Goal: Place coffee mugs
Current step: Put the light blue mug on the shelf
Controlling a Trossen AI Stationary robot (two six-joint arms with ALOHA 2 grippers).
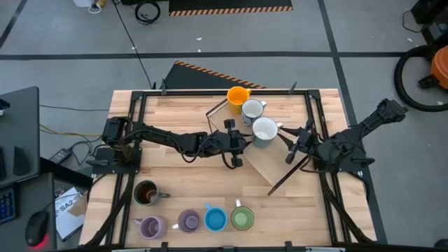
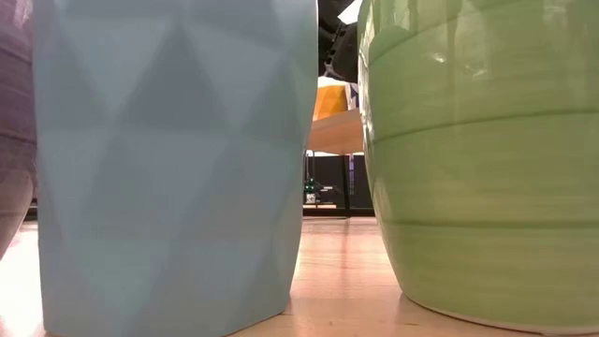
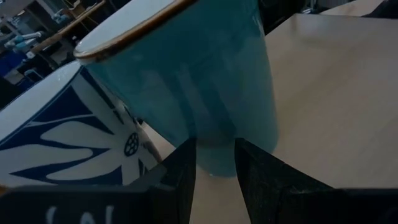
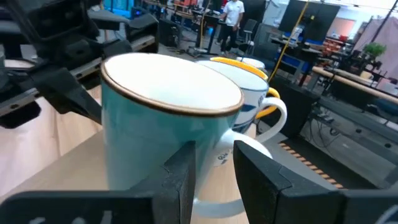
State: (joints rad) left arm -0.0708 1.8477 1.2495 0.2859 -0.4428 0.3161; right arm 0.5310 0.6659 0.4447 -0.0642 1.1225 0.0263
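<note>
the wooden table (image 1: 210, 175) carries a pale slanted board (image 1: 262, 164) near its middle, and everything else sits around that board. on the board's far end stand three mugs in a line: the orange mug (image 1: 238, 95) farthest back, a white mug with blue pattern (image 1: 252, 110) next, and a teal-sided mug (image 1: 264, 131) nearest the centre. the left gripper (image 1: 241, 143) is just left of the teal-sided mug, the right gripper (image 1: 288, 136) just right of it; each stands partly open with its fingers close by the mug, and i cannot tell whether either has hold of it. well in front of the board, along the near edge, sit the dark brown mug (image 1: 145, 194), two purple mugs (image 1: 152, 227), the blue mug (image 1: 215, 219) and the green mug (image 1: 242, 218).
</note>
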